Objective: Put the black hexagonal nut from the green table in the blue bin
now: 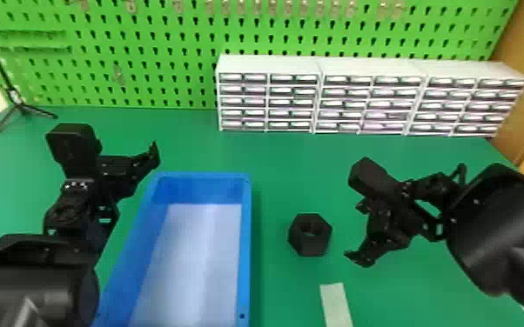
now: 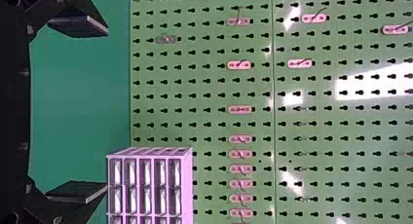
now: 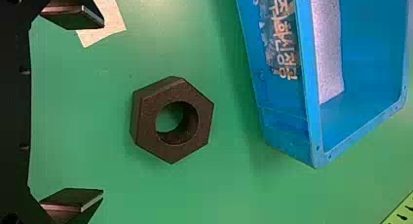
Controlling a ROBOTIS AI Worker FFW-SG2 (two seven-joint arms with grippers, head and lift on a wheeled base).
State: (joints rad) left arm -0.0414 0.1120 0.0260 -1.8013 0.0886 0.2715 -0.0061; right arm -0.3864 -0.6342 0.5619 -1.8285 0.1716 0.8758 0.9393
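The black hexagonal nut [image 1: 310, 235] lies flat on the green table [image 1: 274, 156], between the blue bin and my right gripper [image 1: 356, 231]. In the right wrist view the nut [image 3: 146, 112] sits beyond the spread fingertips of the right gripper [image 3: 103, 108], untouched. The blue bin [image 1: 245, 243] stands left of the nut, with a pale sheet on its floor. My left gripper [image 1: 128, 167] is at the bin's far left corner; in the left wrist view the gripper [image 2: 104, 109] is open, holding nothing, and faces the pegboard.
White drawer cabinets [image 1: 372, 69] stand along the back, before a green pegboard [image 1: 143, 56]. A pale strip [image 1: 336, 304] lies on the table nearer than the nut. A small black tripod [image 1: 22, 108] stands at the back left.
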